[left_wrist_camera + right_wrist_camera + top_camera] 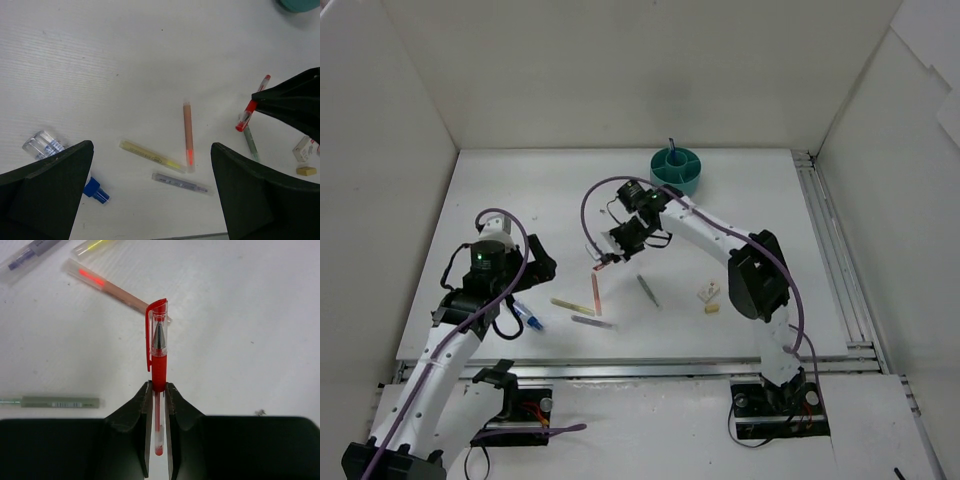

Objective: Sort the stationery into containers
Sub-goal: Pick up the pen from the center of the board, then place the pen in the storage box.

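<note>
Red pen (158,355): clamped by its barrel in the right jaws, with the capped end sticking out past the tips, over the middle of the bench (520,200).
Right jaws: shut narrow on the red pen.
Orange pen (595,295): lies flat just beside the red pen; in the right wrist view the cap crosses over one of its ends.
Yellow pen (150,155): lies flat near the orange pen's near end.
Grey pen (180,183): lies just beside the yellow pen, on its near side.
Grey-green pen (648,290): lies alone, right of the orange pen.
Blue-and-white pen (527,317): lies left of the yellow pen, beside the left arm.
Erasers: a white eraser (708,292) and a cream eraser (712,309) sit close together, right of the pens.
Teal cup (676,171): stands at the far side of the bench, well apart from the loose pens, with one pen upright in it.
Left jaws: wide apart and holding nothing, to the left of the yellow and grey pens.
</note>
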Controlling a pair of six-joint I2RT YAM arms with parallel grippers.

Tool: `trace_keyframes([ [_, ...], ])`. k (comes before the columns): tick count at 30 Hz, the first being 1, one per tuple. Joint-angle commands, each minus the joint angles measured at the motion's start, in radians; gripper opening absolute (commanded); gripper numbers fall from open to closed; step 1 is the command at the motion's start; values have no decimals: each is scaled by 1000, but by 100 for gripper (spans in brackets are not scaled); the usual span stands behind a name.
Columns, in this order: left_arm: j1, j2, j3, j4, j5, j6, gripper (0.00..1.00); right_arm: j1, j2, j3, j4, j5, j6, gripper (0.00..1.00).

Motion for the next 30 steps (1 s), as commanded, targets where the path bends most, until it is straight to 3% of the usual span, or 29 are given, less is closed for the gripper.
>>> trace_keyframes([
  [1, -4, 30, 100, 60, 8, 24, 100, -58, -120, 73, -21, -173, 39, 0],
  [3, -4, 47, 112, 77, 11, 29, 100, -103, -119, 130, 11, -259, 112, 0],
  [6, -14, 70, 127, 97, 17, 27, 100, -218, -93, 226, 123, -386, 436, 0],
  [8, -14, 98, 138, 101, 20, 30, 100, -301, -75, 242, 386, -417, 675, 0],
  [9, -14, 109, 152, 101, 20, 32, 100, -328, -72, 233, 495, -399, 922, 0],
  [10, -14, 119, 160, 101, 19, 36, 100, -368, -82, 146, 863, -353, 1103, 0],
  [12, -14, 153, 183, 104, 19, 39, 100, -420, -105, 13, 1237, -85, 1456, 0],
  [13, -14, 164, 189, 109, 19, 39, 100, -440, -108, -46, 1408, -27, 1510, 0],
  [15, -14, 194, 204, 118, 23, 43, 100, -480, -93, -22, 1422, 76, 1640, 0],
  [19, -14, 231, 229, 127, 26, 49, 100, -522, -32, 32, 1462, 133, 1717, 0],
  [30, -23, 320, 273, 137, 26, 53, 100, -537, 89, 76, 1630, 181, 1664, 0],
])
